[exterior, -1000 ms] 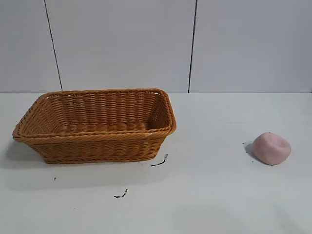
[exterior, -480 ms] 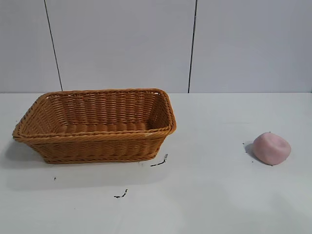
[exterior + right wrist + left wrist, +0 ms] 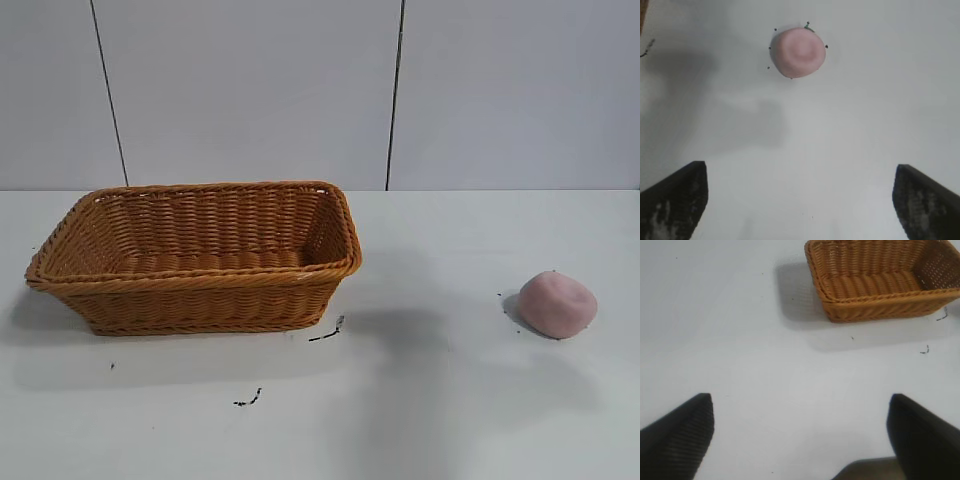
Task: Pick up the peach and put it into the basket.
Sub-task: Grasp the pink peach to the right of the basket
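The pale-pink peach [image 3: 557,304] lies on the white table at the right of the exterior view. The orange-brown wicker basket [image 3: 200,255] stands at the left, empty. Neither arm shows in the exterior view. In the right wrist view the peach [image 3: 799,52] lies well ahead of my right gripper [image 3: 801,200], whose dark fingers stand wide open with only bare table between them. In the left wrist view my left gripper [image 3: 801,435] is open too, over bare table, with the basket [image 3: 880,282] farther off.
Small dark scraps [image 3: 327,332] lie on the table in front of the basket, another [image 3: 248,399] nearer the front edge. A grey panelled wall stands behind the table. A soft shadow [image 3: 420,340] lies on the table between basket and peach.
The peach and the basket have not moved. A shadow has spread over the table between the basket and the peach and darkened.
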You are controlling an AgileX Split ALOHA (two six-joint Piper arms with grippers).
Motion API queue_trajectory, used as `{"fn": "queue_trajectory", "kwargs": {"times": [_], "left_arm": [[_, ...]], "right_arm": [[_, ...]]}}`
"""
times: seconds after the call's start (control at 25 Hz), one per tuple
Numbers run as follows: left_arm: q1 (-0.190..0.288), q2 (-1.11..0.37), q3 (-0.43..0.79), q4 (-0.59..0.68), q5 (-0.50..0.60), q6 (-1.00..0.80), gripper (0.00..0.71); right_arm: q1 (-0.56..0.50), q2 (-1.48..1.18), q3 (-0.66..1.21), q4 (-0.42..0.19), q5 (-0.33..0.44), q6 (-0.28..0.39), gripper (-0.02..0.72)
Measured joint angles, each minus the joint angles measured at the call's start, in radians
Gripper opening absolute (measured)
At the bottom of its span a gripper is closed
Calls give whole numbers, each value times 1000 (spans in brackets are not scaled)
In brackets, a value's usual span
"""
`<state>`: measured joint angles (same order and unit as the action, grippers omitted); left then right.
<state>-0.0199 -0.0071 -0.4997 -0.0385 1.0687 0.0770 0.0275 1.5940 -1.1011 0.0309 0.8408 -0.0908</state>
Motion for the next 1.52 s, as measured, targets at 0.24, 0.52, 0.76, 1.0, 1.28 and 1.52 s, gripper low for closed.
{"fn": "queue_trajectory", "kwargs": {"times": [0.24,0.52,0.76,1.0,1.28,1.52], "left_arm": [[0,0,0,0,0,0,692],[0,0,0,0,0,0,692],[0,0,0,0,0,0,692],[0,0,0,0,0,0,692],[0,0,0,0,0,0,692],[0,0,0,0,0,0,692]], "right_arm": [[0,245,-184,1,5,0,689],[0,347,-247,11,13,-12,689],[0,350,-247,42,22,-22,689],[0,350,-247,41,7,-22,689],[0,416,-247,41,-5,-22,689],[0,488,-247,41,-27,-22,689]]}}
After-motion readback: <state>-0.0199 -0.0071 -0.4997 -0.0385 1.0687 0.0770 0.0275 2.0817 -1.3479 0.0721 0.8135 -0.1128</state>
